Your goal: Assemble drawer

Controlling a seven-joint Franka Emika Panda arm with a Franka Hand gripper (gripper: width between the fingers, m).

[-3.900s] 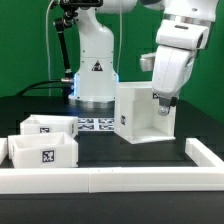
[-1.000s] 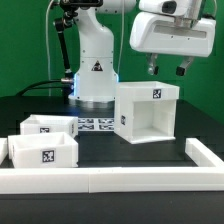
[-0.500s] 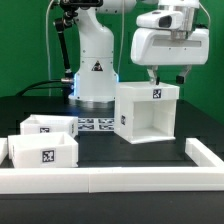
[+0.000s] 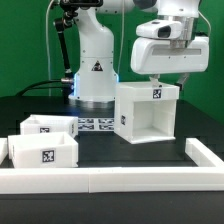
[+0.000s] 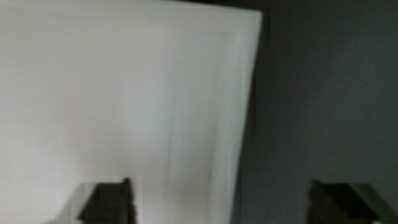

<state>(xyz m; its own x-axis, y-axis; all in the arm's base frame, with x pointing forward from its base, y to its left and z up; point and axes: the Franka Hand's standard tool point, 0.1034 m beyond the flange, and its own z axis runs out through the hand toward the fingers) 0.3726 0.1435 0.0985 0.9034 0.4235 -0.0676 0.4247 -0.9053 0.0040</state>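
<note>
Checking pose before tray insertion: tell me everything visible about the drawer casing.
The casing is a white, plastic-looking hollow cube. It stands upright on the black table at the exterior view's right, with its open front toward that camera. A small black-and-white tag sits on its top front edge. The inside looks empty. The open tool's fingers straddle its top right edge; whether they touch cannot be told.

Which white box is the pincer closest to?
The tall casing, open-fronted, just below the pincer. The front tray and back tray sit far off toward the exterior view's left.
</note>
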